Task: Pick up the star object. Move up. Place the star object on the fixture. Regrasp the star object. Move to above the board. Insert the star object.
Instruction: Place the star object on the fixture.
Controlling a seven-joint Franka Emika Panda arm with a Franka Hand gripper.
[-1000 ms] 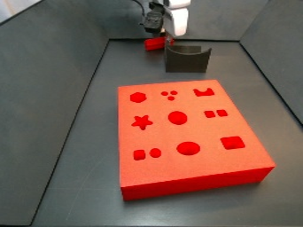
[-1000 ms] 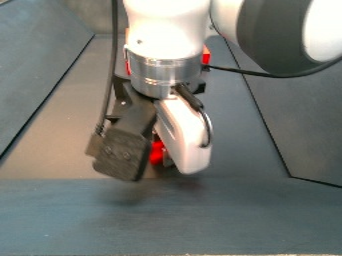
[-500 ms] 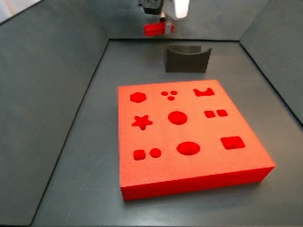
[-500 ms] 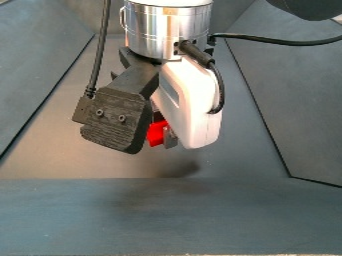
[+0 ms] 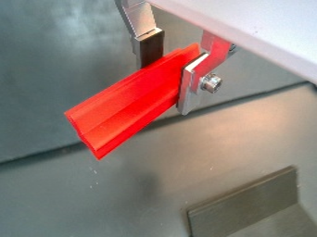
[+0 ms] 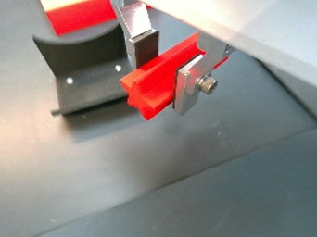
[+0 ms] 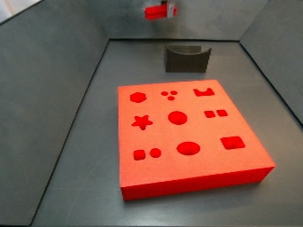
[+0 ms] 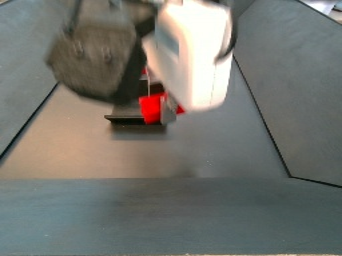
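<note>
My gripper [image 5: 173, 63] was clamped on the star object [image 5: 130, 109], its silver fingers [image 5: 195, 81] pressed against the red piece from both sides, as both wrist views showed [image 6: 162, 79]. In a side view the gripper [image 7: 158, 9] hung near the top edge of the picture, the star object [image 7: 155, 12] a small red patch under it, high above the grey floor [image 7: 83, 124]. The fixture [image 7: 186, 58] stood below and a little to one side, close to the far wall, with bare floor between it and the board [image 7: 190, 137]. The board lay well apart from my tool, its star-shaped hole [image 7: 142, 121] open. The sloping side walls [image 7: 48, 53] left a wide free channel around me. In a wrist view the fixture [image 6: 77, 69] sat beneath the piece, clear of it.

Compared with a second ago, I had risen: then the gripper was low, just beside the fixture; half a second ago it was higher; now it was higher again. In the close side view my blurred housing [image 8: 187, 50] had lifted, uncovering the fixture [image 8: 134, 118] behind it.
</note>
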